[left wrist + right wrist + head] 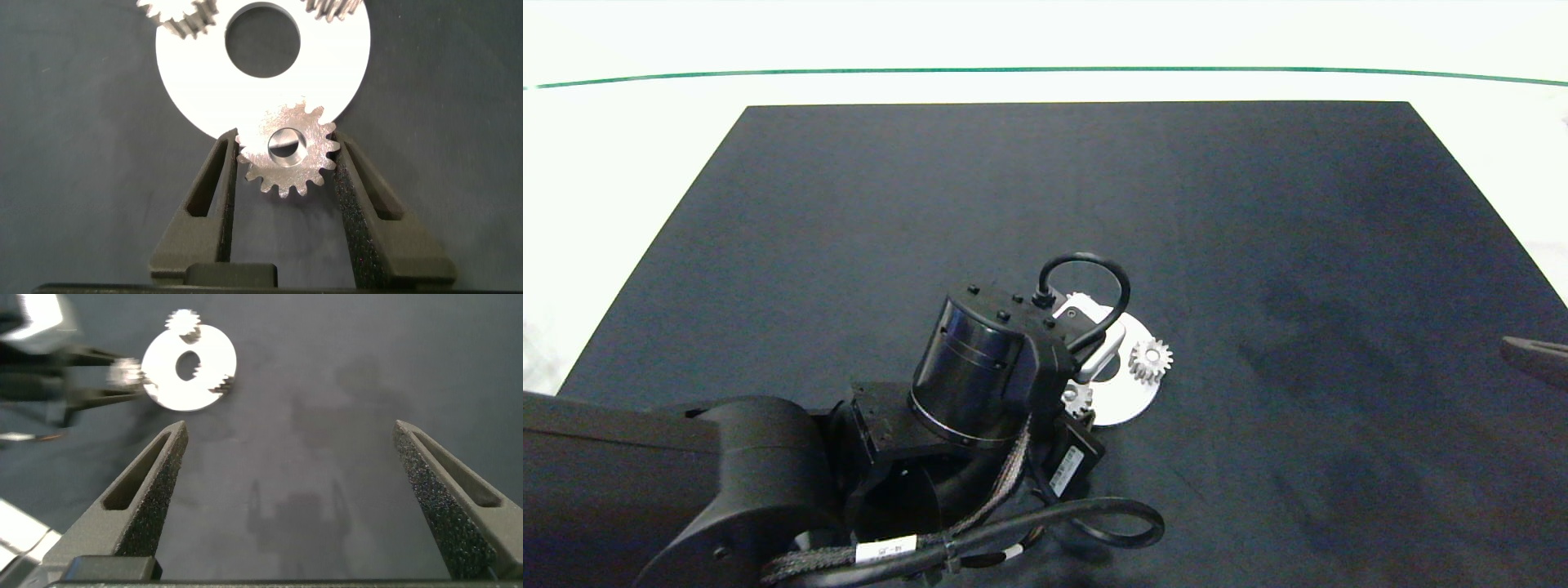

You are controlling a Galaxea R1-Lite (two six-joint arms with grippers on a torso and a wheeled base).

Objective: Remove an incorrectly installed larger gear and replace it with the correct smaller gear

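Landmark: white disc [188,73] with a round centre hole, lying flat on the dark mat [931,204].

- The larger gear [288,151] is held in the air by the disc's rim, on the side nearest the left arm. Roughly half of it overhangs the disc edge above the mat. Bright metal is seen in its centre hole.
- The left gripper [286,144] is positioned over that rim spot, with the gear held between its fingers [225,175]. The foam pads are pressed against the teeth on both sides, so the gear is clamped. It is held clear of the disc.
- In the head view the gripper itself is hidden under the left wrist housing [980,367], which covers most of the disc.
- Two other small gears are mounted on the disc: one [1151,360] at the rim on the side away from the left arm, and one [176,16] only partly visible at the rim across the centre hole from the clamped gear.
- The right gripper [290,429] is parked well apart from the disc, near the mat's right edge. Its fingers are spread wide with nothing between them.
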